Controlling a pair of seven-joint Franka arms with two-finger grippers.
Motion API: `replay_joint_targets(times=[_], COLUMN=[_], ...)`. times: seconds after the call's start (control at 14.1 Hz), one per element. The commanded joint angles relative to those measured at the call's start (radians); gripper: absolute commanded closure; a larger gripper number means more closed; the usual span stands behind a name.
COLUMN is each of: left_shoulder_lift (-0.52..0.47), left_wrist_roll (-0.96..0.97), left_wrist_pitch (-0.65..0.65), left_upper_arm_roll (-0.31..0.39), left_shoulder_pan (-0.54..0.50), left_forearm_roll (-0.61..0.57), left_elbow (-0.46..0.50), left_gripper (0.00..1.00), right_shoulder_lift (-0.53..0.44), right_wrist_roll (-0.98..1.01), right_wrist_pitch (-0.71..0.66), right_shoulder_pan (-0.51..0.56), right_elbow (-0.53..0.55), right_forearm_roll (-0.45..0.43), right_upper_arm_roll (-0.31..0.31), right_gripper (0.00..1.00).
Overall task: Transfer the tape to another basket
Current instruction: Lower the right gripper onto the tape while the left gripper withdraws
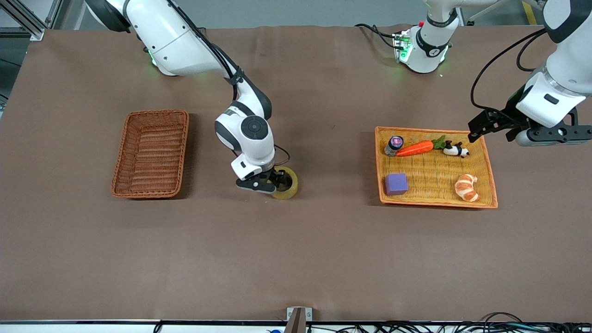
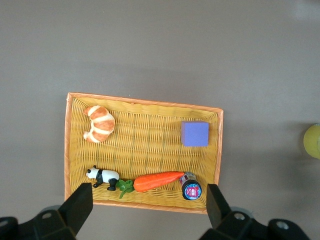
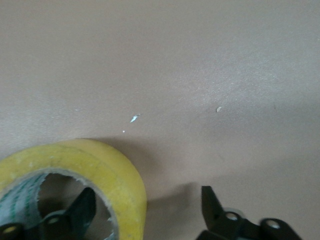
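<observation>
Yellowish tape (image 1: 286, 183) lies mid-desk between both baskets, straddled by the lowered right gripper (image 1: 267, 183), one finger (image 3: 80, 212) in its hole, jaws apart. Left gripper (image 1: 491, 126) waits open above the tray (image 1: 488, 169).

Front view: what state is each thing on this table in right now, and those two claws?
tape: flat on the cloth between the baskets, one right finger in its hole
right gripper: open, straddling the tape's wall
left gripper: open, waiting above the yellow tray
basket: holds nothing
carrot, panda: lying in tray
</observation>
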State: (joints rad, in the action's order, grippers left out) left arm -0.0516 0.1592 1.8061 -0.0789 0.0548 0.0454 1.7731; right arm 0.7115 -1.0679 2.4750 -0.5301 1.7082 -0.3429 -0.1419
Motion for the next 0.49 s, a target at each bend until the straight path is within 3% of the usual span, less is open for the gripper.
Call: replay_joint_targets(times=[0.0, 0.07, 0.42], left_shoulder_lift=[-0.025, -0.024, -0.011], left_wrist_roll=[-0.004, 0.000, -0.012], left_wrist_pitch=[-0.016, -0.016, -0.019], left_upper_arm_roll=[0.011, 0.010, 0.007], left_shoulder_pan=[0.017, 0.017, 0.005], left_forearm_roll=[0.010, 0.008, -0.018], left_elbow=[0.014, 0.015, 0.014], left_gripper=[0.00, 0.00, 0.00], right_shoulder_lift=[0.013, 0.014, 0.011], right_wrist_roll=[-0.036, -0.049, -0.011], right_wrist_pitch=[-0.014, -0.018, -0.091], right_shoulder_pan=[-0.021, -0.018, 0.007], right_elbow=[-0.035, -0.057, -0.111], right_forearm_roll=[-0.030, -0.025, 0.028], right_upper_arm_roll=[0.010, 0.010, 0.008], right_gripper=[0.87, 0.99, 1.00])
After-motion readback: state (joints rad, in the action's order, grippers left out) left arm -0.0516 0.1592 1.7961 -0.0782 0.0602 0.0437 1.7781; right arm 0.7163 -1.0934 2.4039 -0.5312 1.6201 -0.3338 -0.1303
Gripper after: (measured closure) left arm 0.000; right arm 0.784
